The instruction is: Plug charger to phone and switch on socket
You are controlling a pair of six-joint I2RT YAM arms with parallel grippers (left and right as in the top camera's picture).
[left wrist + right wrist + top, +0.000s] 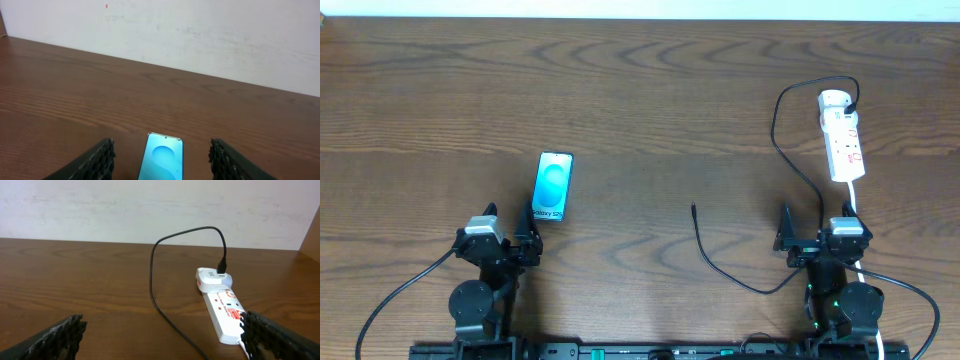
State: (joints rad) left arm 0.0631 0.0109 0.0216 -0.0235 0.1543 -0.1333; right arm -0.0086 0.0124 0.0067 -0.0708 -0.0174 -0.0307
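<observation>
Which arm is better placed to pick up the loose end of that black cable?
Right. The charger tip lies nearer the right tool, which is wide open, and the cable runs on past that arm. The left tool faces the phone.

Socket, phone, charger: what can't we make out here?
socket switch state: too small overhead; unreadable in right wrist view, near end partly behind the right finger.
phone port: left wrist view, bottom frame edge cuts it off.
charger tip type: overhead, too small.
</observation>
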